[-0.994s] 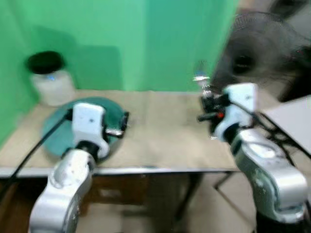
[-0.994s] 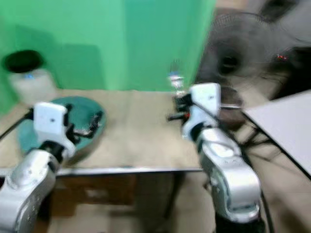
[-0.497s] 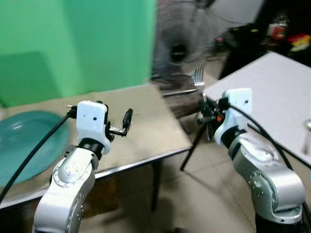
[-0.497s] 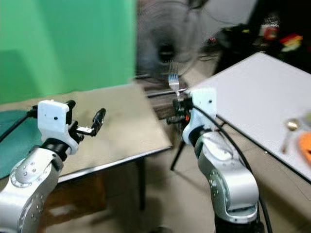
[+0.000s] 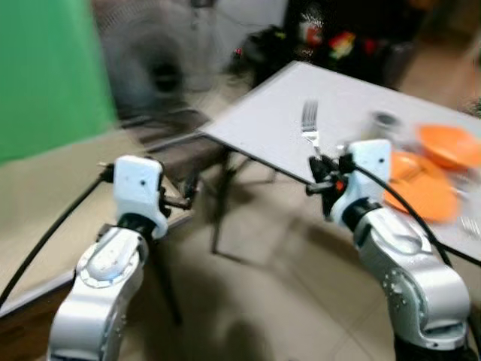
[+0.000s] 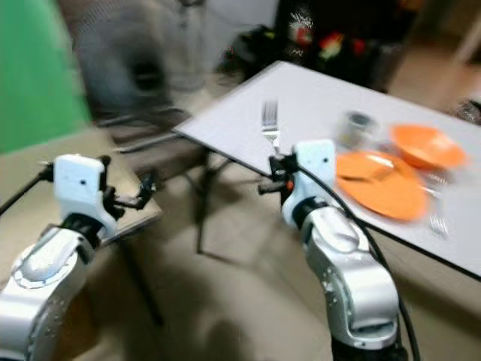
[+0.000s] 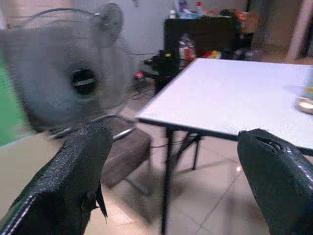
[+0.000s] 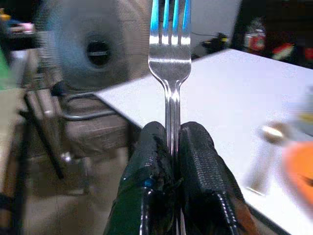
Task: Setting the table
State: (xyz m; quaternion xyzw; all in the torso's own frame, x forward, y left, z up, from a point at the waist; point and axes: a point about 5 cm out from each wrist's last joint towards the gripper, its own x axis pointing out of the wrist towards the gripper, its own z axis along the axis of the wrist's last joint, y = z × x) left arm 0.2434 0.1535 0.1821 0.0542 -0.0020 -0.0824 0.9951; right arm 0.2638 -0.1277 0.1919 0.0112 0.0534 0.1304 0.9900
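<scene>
Right gripper point(image 8: 171, 161): 2 black fingers point(image 8: 198, 161) clamped on the handle of a metal fork point(image 8: 169, 58). Fork stands upright, 4 tines up, handle pinched between the finger pads. In the head views the right gripper point(image 6: 274, 177) is raised in front of the robot, with the fork point(image 6: 269, 120) sticking up above it, seen against the near corner of the white tabletop point(image 6: 316, 94).

Left gripper point(image 7: 171, 171): fingers point(image 7: 73, 176) spread wide, nothing between them. In the head view it point(image 5: 189, 192) is held out at about the same height as the right one, over the edge of a beige tabletop point(image 5: 45, 195) on the robot's left.

White tabletop stands ahead and to the right. On it: an orange plate point(image 6: 379, 188), an orange bowl point(image 6: 425, 147) just beyond the plate, a small metal cup or tin point(image 6: 357, 128) near the plate's far-left side (too blurred to name more closely), and another fork point(image 6: 437, 223) lying just right of the plate.

Behind, left of centre: a grey floor fan point(image 7: 73, 78), with a chair point(image 7: 122, 147) in front of it. Green backdrop point(image 5: 45, 75) at far left. Dark cabinet point(image 7: 205, 36) with bottles on it at the back wall. Beige tiled floor point(image 5: 263, 286) below. Head views are motion-blurred.
</scene>
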